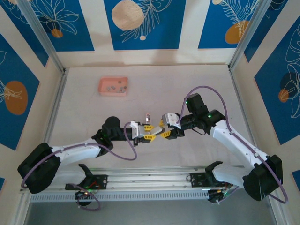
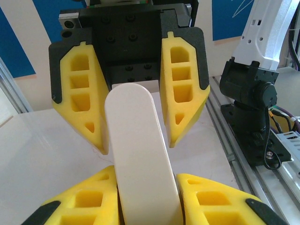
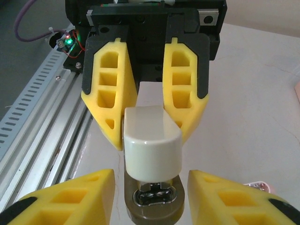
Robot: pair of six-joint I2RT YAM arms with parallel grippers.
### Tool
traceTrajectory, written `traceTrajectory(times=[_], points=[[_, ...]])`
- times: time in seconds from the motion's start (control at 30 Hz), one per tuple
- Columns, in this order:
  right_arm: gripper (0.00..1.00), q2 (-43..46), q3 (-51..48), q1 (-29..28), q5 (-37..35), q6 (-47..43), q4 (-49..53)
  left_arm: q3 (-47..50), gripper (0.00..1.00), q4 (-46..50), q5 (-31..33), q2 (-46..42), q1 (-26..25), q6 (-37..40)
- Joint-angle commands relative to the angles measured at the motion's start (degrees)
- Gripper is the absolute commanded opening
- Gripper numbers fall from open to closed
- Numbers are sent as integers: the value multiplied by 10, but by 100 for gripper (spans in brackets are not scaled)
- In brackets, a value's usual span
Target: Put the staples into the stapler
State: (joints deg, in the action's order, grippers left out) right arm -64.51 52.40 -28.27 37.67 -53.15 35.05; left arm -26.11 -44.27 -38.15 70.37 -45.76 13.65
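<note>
The stapler (image 2: 136,140) is a cream bar with a grey metal base (image 3: 152,206). It hangs level above the table's middle. My left gripper (image 2: 147,197) is shut on its rear part, both yellow pads pressed to its sides. My right gripper (image 3: 152,197) faces it from the other side and stands open around the stapler's front end (image 3: 152,140), with a gap on each side. In the top view the left gripper (image 1: 147,132) and right gripper (image 1: 166,131) meet nose to nose. The staples (image 1: 115,87), tiny grey pieces, lie in the pink tray (image 1: 102,89) at the far left.
A small pinkish-grey object (image 1: 147,117) sits on the table just beyond the two grippers, its edge also visible (image 3: 257,186). The aluminium rail (image 1: 150,180) with both arm bases runs along the near edge. Patterned walls close in the table's far and side edges.
</note>
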Motion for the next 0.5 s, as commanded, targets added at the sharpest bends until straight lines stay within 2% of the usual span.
traceTrajectory(times=[0.0,0.07,0.33,0.47], points=[[42,-4,19,4,26,-14,24,-16,16,-35,-20,3,5,6],[38,-5,20,4,29,-15,26,-15,16,-39,-20,3,5,5],[39,-7,18,4,30,-14,22,-13,16,-60,-24,9,5,-6],[33,-5,18,6,39,-9,18,-13,17,-66,-25,13,5,-10]])
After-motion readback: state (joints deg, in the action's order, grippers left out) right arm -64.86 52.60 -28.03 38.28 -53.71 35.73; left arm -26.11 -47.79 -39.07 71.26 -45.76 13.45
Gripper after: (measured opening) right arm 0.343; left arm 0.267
